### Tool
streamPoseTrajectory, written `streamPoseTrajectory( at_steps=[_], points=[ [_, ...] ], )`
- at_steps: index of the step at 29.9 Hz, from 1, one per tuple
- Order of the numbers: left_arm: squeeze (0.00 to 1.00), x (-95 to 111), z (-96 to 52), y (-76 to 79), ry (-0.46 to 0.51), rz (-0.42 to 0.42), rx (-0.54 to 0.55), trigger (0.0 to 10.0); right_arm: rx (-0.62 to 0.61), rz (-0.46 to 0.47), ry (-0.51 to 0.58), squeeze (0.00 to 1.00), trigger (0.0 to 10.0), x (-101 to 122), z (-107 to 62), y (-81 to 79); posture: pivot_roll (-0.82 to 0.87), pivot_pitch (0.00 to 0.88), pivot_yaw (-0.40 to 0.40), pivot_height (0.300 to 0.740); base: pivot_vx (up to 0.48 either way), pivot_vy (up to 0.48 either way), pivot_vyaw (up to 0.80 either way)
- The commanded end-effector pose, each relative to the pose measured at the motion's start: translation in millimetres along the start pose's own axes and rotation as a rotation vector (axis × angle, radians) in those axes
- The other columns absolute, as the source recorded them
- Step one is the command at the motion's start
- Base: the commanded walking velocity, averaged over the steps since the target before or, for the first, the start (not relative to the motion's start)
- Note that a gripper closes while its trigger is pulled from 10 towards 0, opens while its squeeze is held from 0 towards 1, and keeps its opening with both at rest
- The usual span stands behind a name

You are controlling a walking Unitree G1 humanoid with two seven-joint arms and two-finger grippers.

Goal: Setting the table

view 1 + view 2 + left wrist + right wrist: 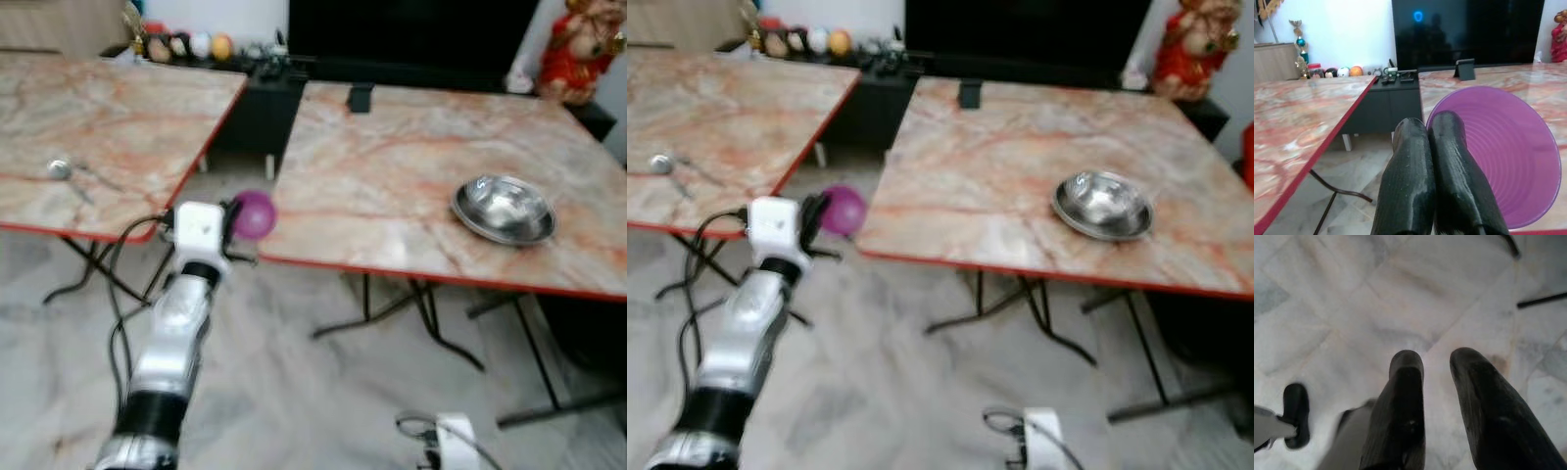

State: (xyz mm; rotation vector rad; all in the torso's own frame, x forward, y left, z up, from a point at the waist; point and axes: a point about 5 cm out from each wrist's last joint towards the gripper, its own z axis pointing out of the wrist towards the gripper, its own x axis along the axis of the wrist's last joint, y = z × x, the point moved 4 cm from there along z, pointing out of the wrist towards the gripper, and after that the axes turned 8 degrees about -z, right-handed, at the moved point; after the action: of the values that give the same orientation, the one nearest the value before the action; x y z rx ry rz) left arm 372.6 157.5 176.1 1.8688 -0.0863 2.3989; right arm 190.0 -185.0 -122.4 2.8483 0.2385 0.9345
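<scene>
Had left gripper [1442, 147] pinching rim of purple plastic cup [1508, 156], held at marble table [392, 166] near edge. Judged cup light, thin-walled, slippery; rim grip adequate. Right gripper [1442, 377] fingers parted, idle above floor.

Even bright indoor light; both eye views motion-blurred, soft glare on steel bowl [504, 209], left wrist view sharp, right wrist floor [1352, 308] blurry

Two desks stand side by side with a gap between them. A bowl [504, 209] lies on the right desk [392, 166], a spoon [61, 169] on the left desk [108, 117]. The left pincer [232, 217] holds a cup [255, 214] at the gap, just beside the right desk's near corner.
</scene>
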Motion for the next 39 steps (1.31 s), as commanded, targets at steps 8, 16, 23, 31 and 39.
streamPoseTrajectory(
  at_steps=[8, 16, 23, 31, 39],
  points=[
    [0.00, 7, 3.9, 12.2, 0.028, 0.008, -0.041, 10.0, -0.025, 0.000, -0.004, 0.00, 10.0, -2, -0.4, 9.4, 0.07, 0.000, -0.023, 0.731, 0.000, -0.370, 0.00],
    [0.00, 5, 4.5, 4.0, 0.016, 0.019, -0.023, 10.0, -0.029, 0.003, -0.003, 0.00, 10.0, -1, -0.1, 10.5, 0.07, 0.000, -0.028, 0.731, 0.000, -0.030, 0.00],
    [0.00, 4, 4.5, -2.0, 0.003, 0.004, -0.012, 10.0, -0.031, 0.004, 0.000, 0.00, 10.0, 0, 0.0, 11.8, 0.07, 0.000, -0.032, 0.731, 0.000, 0.000, 0.00],
    [0.00, 5, 6.4, 0.5, 0.007, 0.007, -0.026, 10.0, -0.036, 0.010, 0.004, 0.00, 10.0, 1, 0.2, 12.5, 0.06, 0.000, -0.028, 0.731, 0.000, 0.000, 0.00],
    [0.00, 4, 6.6, 4.1, 0.005, -0.004, -0.034, 10.0, -0.036, 0.008, 0.001, 0.00, 10.0, 1, 0.3, 12.8, 0.06, 0.000, -0.029, 0.731, 0.266, 0.000, 0.00]
  ],
)
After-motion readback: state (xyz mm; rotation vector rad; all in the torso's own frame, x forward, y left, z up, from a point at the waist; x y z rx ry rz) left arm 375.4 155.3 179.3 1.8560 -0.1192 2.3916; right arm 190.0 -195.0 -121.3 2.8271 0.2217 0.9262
